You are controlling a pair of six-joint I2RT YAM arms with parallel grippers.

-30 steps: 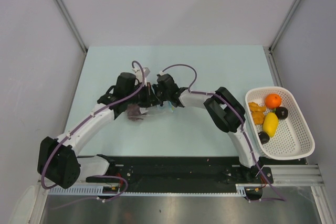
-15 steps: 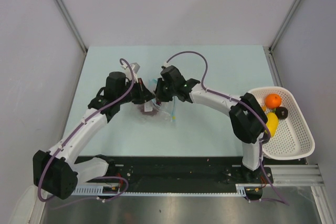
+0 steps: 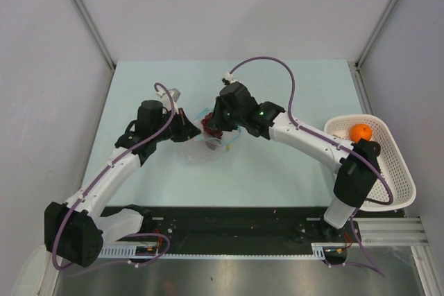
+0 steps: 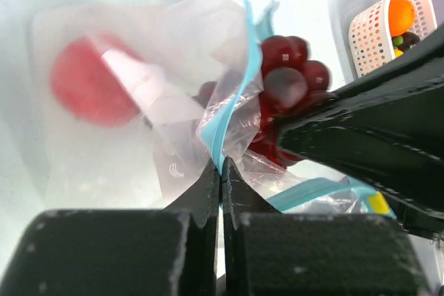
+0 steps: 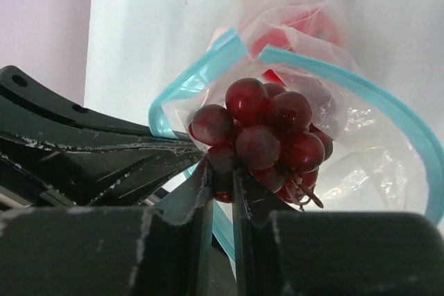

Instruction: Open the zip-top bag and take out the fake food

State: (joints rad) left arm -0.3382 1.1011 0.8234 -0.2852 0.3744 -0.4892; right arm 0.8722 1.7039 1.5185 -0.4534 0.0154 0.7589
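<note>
Bag [image 3: 207, 148] mid-frame, mouth open. Left hand [image 4: 220, 171] pinched shut on its lip. Right hand [image 5: 220, 175] nearly closed on grapes [image 5: 267, 140] at mouth. Risks: edge grip slips, bunch drops; lip pulls free, bag drags.

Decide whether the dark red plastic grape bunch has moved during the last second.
Yes: overhead, the dark red plastic grape bunch has shifted right, toward the white perforated plastic basket.
</note>
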